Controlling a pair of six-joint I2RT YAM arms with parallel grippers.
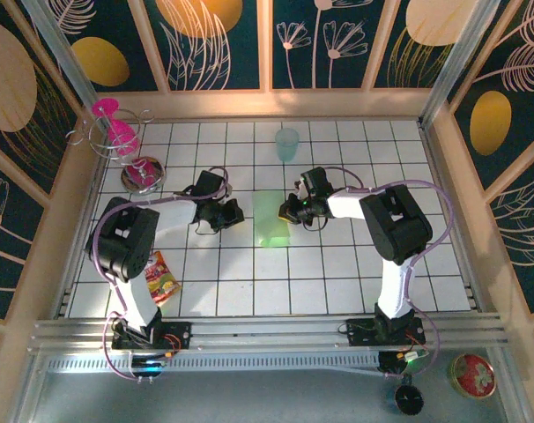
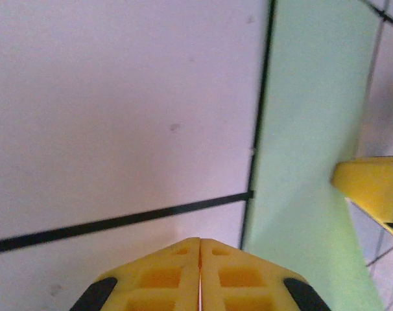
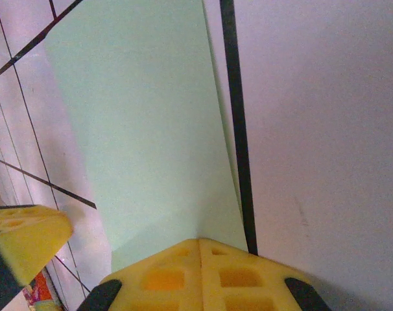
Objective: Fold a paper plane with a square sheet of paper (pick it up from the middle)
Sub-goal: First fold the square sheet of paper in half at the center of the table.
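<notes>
Reaching inward, both arms low; left claw [image 2: 200, 245], right claw [image 3: 200, 245] closed, flanking green paper [image 3: 144, 116].

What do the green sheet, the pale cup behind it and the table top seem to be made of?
The green sheet looks like thin matte paper: flat, with a crisp crease. The cup seems translucent plastic, perhaps glass: pale teal, light passes through. The table top looks like smooth white tile or printed laminate, slightly glossy, with dark grid lines.
</notes>
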